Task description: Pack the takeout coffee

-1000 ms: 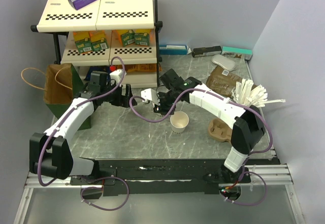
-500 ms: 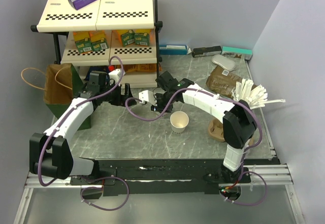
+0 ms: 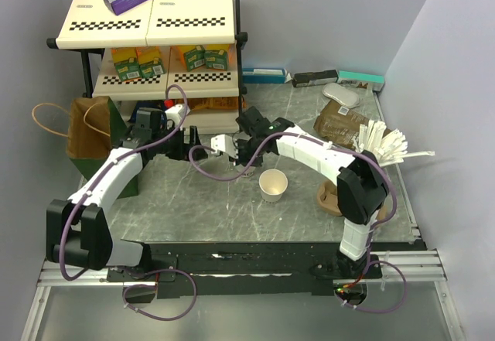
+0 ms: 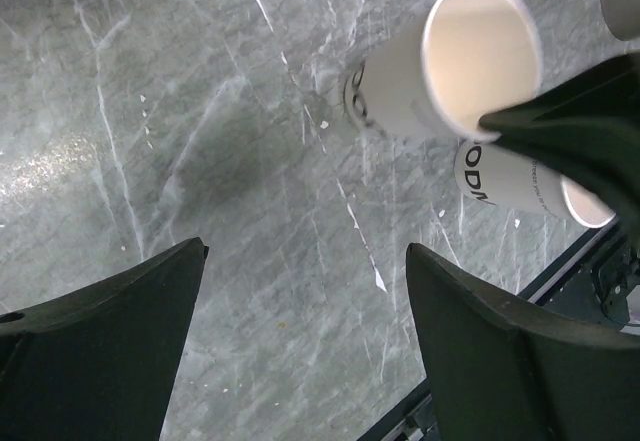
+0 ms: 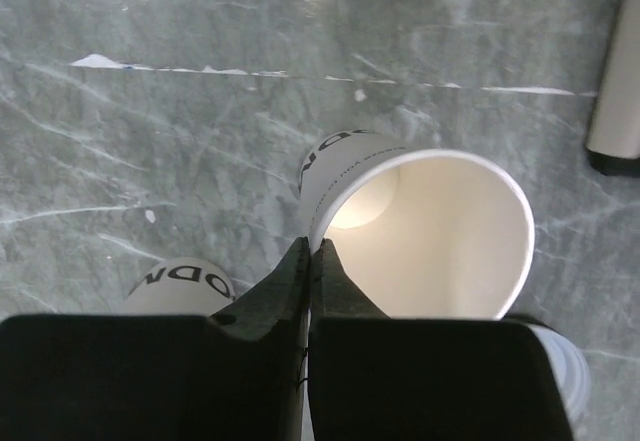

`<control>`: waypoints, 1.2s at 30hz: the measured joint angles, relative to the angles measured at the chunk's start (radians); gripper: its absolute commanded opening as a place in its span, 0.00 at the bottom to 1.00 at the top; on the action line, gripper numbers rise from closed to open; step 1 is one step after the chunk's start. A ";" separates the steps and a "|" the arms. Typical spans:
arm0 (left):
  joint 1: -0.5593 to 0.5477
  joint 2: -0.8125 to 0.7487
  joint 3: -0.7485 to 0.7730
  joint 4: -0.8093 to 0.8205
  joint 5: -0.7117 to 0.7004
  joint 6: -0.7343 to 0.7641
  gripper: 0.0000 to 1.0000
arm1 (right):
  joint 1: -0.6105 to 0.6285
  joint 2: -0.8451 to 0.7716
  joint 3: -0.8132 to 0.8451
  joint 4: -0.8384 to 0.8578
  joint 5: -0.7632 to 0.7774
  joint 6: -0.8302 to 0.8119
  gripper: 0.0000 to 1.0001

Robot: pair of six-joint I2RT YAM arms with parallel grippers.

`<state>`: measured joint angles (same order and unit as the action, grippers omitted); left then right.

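Note:
A white paper cup point(image 5: 420, 231) point(image 4: 440, 61) point(image 3: 220, 141) is tilted over the marble table, its pale tan inside facing both wrist cameras. My right gripper point(image 5: 312, 251) point(image 3: 234, 149) is shut on its rim, one finger inside and one outside. A second white cup point(image 5: 180, 283) point(image 4: 505, 181) point(image 3: 200, 155) with black lettering stands upright just beside it, partly hidden by the right fingers. This second cup point(image 3: 273, 184) is nearer the front. My left gripper point(image 4: 305, 251) point(image 3: 191, 141) hangs open over bare table just left of the cups, holding nothing.
A brown pulp cup tray point(image 3: 334, 196) lies at the right by the right arm. A grey tumbler of white sticks point(image 3: 379, 151) and a brown packet point(image 3: 340, 124) sit behind it. A paper bag point(image 3: 81, 128) and shelf rack point(image 3: 155, 47) fill the back left.
My right gripper has moved left towards the left gripper and its jaws have closed on the cup's rim. The left arm has stayed still and open.

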<state>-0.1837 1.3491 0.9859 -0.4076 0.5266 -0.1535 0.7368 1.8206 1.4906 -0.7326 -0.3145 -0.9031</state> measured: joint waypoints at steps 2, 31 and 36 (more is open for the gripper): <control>0.000 0.004 0.000 0.000 0.001 -0.002 0.88 | -0.012 0.000 0.027 -0.012 0.006 0.017 0.00; 0.001 0.161 0.079 0.025 0.087 -0.055 0.84 | -0.578 -0.124 -0.127 -0.035 0.223 0.320 0.00; 0.001 0.170 0.090 0.023 0.087 -0.055 0.84 | -0.599 -0.124 -0.136 0.000 0.239 0.325 0.00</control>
<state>-0.1829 1.5188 1.0763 -0.3847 0.6136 -0.2085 0.1383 1.6962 1.3544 -0.7330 -0.0757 -0.5777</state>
